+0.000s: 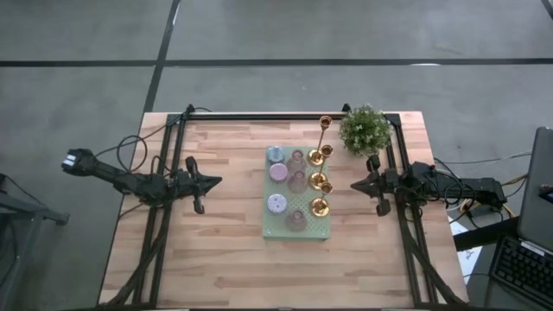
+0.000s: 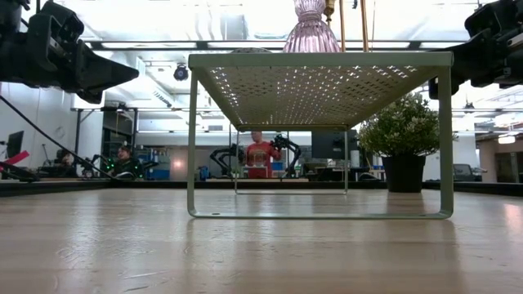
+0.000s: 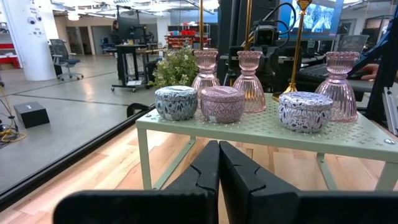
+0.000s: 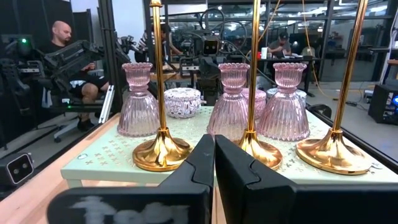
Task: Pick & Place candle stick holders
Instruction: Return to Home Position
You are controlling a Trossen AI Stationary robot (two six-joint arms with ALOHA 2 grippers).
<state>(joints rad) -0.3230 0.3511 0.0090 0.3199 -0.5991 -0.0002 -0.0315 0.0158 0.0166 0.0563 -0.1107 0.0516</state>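
**Step in hand (my read):** homing both arms, placing apparently done. To do it well: keep both claws closed and draw each arm straight back from the shelf, with no sideways sweep. The thin-stemmed gold pcs look tippy, and the R arm is sitting closest to them.

**Left claw**: fingers pressing together, gripping nothing. It is hanging over the table at approx. shelf-top height, apart from the shelf's left side and pointing at it. The arm is reaching in low from the table's left edge.

**Right claw**: likewise closed and empty, mirroring the left. It is hanging near the shelf's right side, not touching.

**Stock, all on the shelf at mid-table:**
- Gold holders, qty 3, standing upright along the R side.
- Pink glass holders, qty 3, running down the centre row.
- Patterned tins, qty 3, sitting along the L side.

**Plant**: standing just off the shelf's far R corner.
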